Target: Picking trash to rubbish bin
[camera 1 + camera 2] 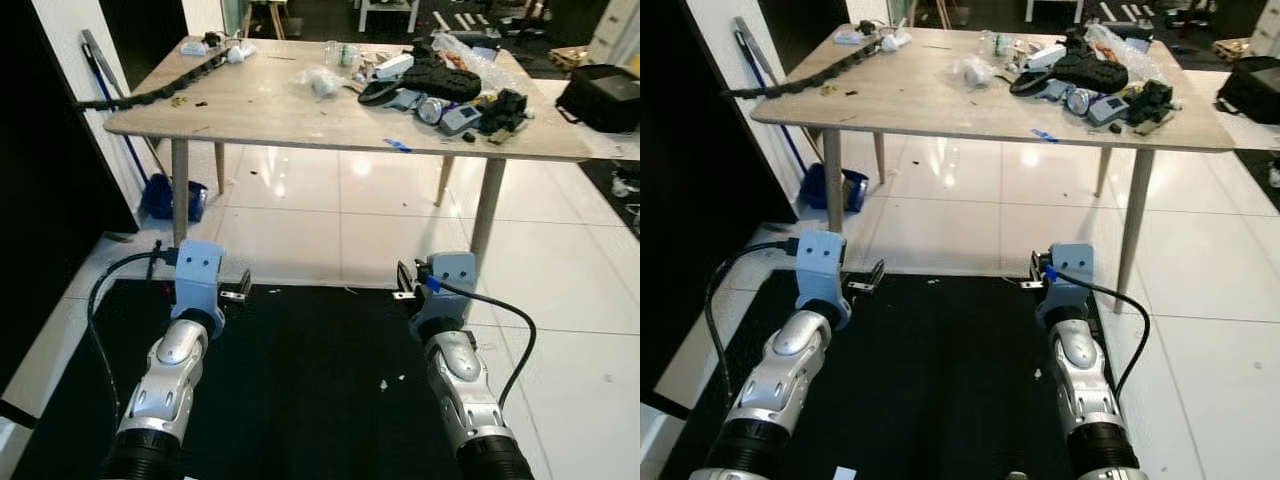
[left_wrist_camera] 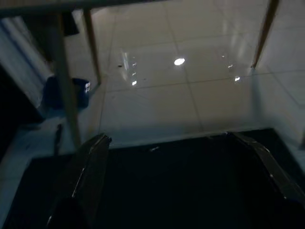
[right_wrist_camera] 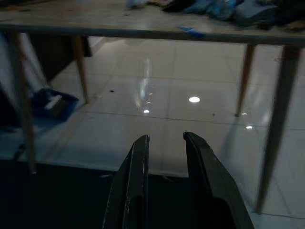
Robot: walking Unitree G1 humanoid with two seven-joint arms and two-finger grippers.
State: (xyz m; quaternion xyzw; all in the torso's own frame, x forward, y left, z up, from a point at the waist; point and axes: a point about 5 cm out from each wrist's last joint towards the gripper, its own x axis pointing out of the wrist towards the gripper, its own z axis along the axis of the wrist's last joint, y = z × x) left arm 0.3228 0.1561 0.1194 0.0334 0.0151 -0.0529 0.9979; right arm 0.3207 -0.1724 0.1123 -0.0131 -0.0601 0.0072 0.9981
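Head stereo pair looks forward and down — table (image 1: 300, 110) in upper frame, black mat (image 1: 300, 380) below. Both wrist cameras sit low, facing under the table; all views share the white tile floor (image 3: 190, 81).

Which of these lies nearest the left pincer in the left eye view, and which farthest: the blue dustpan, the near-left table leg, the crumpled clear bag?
From the left pincer:
1. Near-left table leg, just ahead.
2. Blue dustpan, on the floor beyond that leg, by the wall.
3. Crumpled clear bag, up on the tabletop, farthest.
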